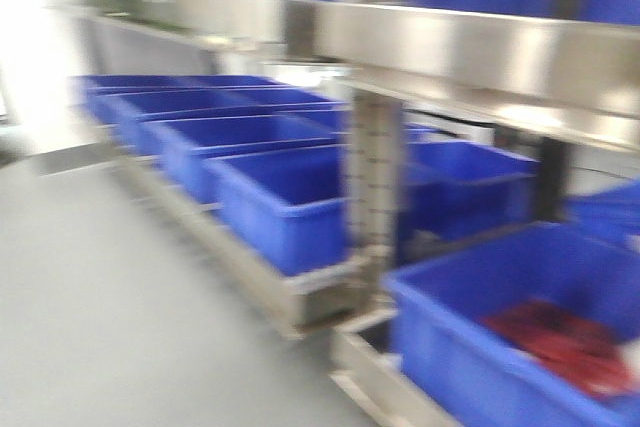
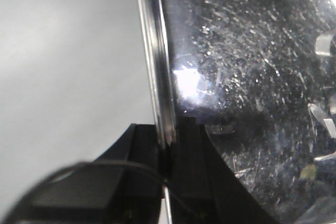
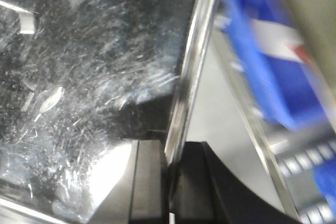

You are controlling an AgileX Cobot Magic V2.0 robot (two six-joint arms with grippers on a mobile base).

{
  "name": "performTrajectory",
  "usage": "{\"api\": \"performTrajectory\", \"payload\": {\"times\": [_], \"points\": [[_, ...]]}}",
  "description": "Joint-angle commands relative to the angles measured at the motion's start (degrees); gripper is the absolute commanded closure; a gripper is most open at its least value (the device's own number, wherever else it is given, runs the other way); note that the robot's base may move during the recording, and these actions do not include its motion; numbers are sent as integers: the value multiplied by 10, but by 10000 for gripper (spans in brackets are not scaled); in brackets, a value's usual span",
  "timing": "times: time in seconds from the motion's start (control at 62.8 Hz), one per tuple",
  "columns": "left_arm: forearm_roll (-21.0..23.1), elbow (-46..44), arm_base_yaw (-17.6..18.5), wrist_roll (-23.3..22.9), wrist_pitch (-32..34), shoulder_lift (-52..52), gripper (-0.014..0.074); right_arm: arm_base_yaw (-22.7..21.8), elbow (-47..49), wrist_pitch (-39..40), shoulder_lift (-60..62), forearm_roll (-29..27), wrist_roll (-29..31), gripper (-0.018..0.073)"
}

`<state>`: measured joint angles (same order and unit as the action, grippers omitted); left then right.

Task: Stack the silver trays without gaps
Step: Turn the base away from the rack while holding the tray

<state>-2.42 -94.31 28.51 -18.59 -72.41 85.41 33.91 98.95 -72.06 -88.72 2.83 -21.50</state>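
A scratched silver tray fills the right of the left wrist view, its thin rim running down the middle. My left gripper is shut on that rim, one black finger on each side. The right wrist view shows the tray's scratched floor on the left, with my right gripper shut on its opposite rim. Neither the tray nor any gripper appears in the blurred front view.
A steel rack with a shiny shelf rail and upright post holds rows of blue bins. One bin at the lower right holds something red. Grey floor lies to the left. A blue bin passes right of my right gripper.
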Motion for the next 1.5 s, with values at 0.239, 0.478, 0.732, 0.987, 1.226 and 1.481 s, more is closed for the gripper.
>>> {"api": "performTrajectory", "payload": {"times": [0.239, 0.478, 0.732, 0.987, 1.226, 1.481], "points": [[10, -15, 4, 12, -24, -22, 645, 5, 17, -45, 26, -17, 17, 504], [10, -15, 4, 12, -24, -22, 645, 5, 17, -45, 26, -17, 17, 504], [10, -15, 4, 12, -24, -22, 645, 5, 17, -45, 26, -17, 17, 504], [10, -15, 4, 12, -24, -22, 645, 5, 17, -45, 26, -17, 17, 504], [13, -15, 4, 12, -24, -22, 645, 5, 17, -45, 26, -17, 17, 504], [24, -15, 4, 12, -24, -22, 645, 5, 17, -45, 26, -17, 17, 504]]}}
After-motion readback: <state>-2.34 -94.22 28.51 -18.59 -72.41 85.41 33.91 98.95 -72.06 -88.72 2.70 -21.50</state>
